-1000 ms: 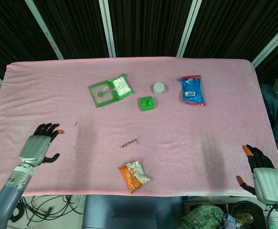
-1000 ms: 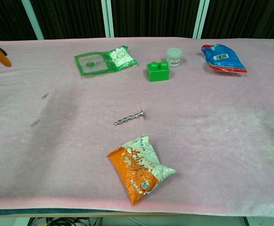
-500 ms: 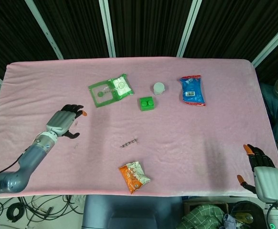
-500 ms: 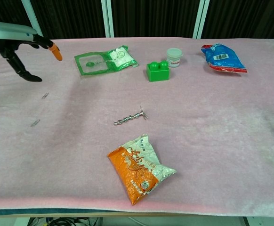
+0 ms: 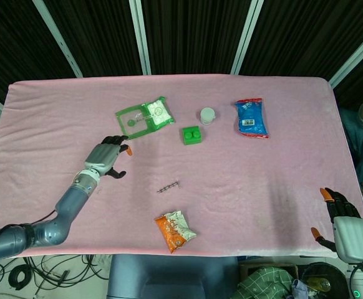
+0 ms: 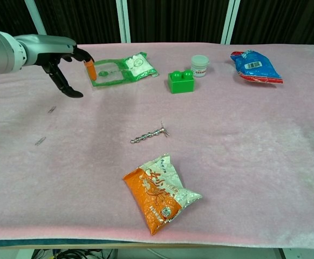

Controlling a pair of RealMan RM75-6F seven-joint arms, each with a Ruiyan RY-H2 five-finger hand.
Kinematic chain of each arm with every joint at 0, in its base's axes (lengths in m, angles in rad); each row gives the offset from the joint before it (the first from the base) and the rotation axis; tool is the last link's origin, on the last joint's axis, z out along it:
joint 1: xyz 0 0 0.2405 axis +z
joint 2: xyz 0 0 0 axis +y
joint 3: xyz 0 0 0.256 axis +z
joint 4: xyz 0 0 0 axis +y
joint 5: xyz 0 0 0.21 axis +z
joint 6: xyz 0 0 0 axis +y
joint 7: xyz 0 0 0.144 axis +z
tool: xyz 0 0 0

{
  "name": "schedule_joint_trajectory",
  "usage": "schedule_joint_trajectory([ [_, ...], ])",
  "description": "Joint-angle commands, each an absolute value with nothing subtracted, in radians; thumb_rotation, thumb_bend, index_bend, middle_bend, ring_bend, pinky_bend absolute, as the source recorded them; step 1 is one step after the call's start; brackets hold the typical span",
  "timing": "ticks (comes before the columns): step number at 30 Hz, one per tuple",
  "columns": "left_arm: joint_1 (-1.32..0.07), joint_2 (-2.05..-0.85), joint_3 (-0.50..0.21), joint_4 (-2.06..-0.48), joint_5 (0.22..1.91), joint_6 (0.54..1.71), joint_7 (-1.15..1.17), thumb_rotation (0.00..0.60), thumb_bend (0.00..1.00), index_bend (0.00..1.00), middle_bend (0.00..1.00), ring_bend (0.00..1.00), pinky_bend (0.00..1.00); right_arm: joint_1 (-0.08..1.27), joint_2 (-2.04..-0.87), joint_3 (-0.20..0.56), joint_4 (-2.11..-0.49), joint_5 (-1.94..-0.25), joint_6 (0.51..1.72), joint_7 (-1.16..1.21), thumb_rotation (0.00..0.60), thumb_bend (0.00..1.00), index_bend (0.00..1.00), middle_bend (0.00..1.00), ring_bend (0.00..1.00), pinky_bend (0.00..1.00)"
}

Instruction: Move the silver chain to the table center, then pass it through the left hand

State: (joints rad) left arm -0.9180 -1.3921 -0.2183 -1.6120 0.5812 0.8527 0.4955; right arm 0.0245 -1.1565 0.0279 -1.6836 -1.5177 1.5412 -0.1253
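The left hand (image 5: 108, 157) hangs above the pink-covered bench (image 5: 281, 162), its fingers spread apart and holding nothing; in the chest view the same hand (image 6: 65, 62) shows with an orange-tipped finger pointing toward the green packet (image 6: 119, 69). The right hand (image 5: 342, 223) sits off the bench's near right corner, fingers apart and empty.

The silver chain (image 5: 168, 186) lies stretched on the cloth near the middle of the bench, well apart from both hands, with the left hand up and to its left. Just nearer the front edge lies an orange snack bag (image 6: 159, 192).

Along the far side stand a green block (image 5: 191, 134) and a small white jar (image 5: 207, 115), its contents not visible. A blue snack bag (image 5: 251, 118) lies to their right. Two small metal pins (image 6: 51, 109) rest on the cloth below the left hand.
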Motion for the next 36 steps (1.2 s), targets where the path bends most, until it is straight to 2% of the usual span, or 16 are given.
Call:
schedule_joint_trajectory([
  [1,-0.968,-1.493,-0.184,-1.675,0.452,1.005,0.62,0.6,0.27,0.35,0.05,0.0,0.0,0.023,-1.156,0.029,-1.682,-1.517,1.542,-0.123,0.6,0.15,0.05,0.07,0.09,0.21],
  [14,-1.032,-1.588,-0.198,-1.663,0.33,1.015,0.692,0.6,0.24,0.35,0.04,0.0,0.0,0.02,-1.154,0.039,-1.677,-1.508,1.545,-0.118,0.6,0.15,0.05,0.07,0.09,0.21],
  [36,-1.083,-1.721,-0.186,-1.582,0.307,1.066,0.76,0.6,0.26,0.41,0.07,0.0,0.0,0.019,-1.159,0.052,-1.662,-1.496,1.541,-0.111,0.6,0.15,0.05,0.07,0.09,0.21],
])
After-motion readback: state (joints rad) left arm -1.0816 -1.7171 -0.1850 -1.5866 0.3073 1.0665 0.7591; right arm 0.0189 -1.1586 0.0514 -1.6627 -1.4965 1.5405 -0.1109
